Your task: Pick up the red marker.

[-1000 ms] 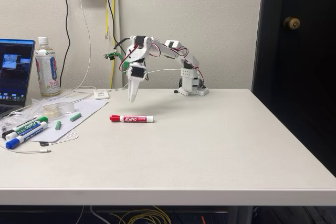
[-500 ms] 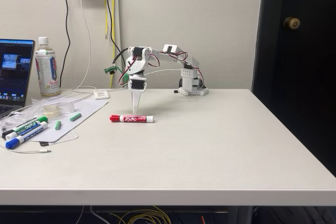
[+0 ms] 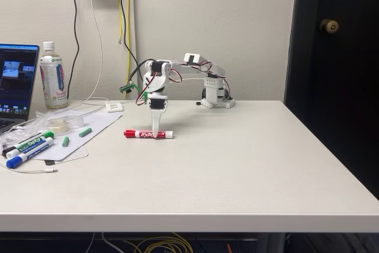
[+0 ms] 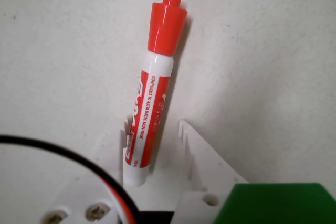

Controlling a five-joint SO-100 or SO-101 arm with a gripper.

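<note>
A white surface (image 3: 249,164) stands against a pale wall. Near its left edge lie spare markers (image 3: 26,149); toward the middle, back from the front edge, the red marker (image 3: 148,134) lies flat. The claw (image 3: 157,135) stands over it, fingers apart, one on each side of the barrel. A skewed closing could roll the marker away. The wrist view shows the barrel (image 4: 149,106) between the fingers (image 4: 189,145); the fixed view hides that gap.

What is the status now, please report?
Tool down at the table, open, fingers either side of red marker. Marker flat on table, not yet lifted. Nothing in the way.
</note>
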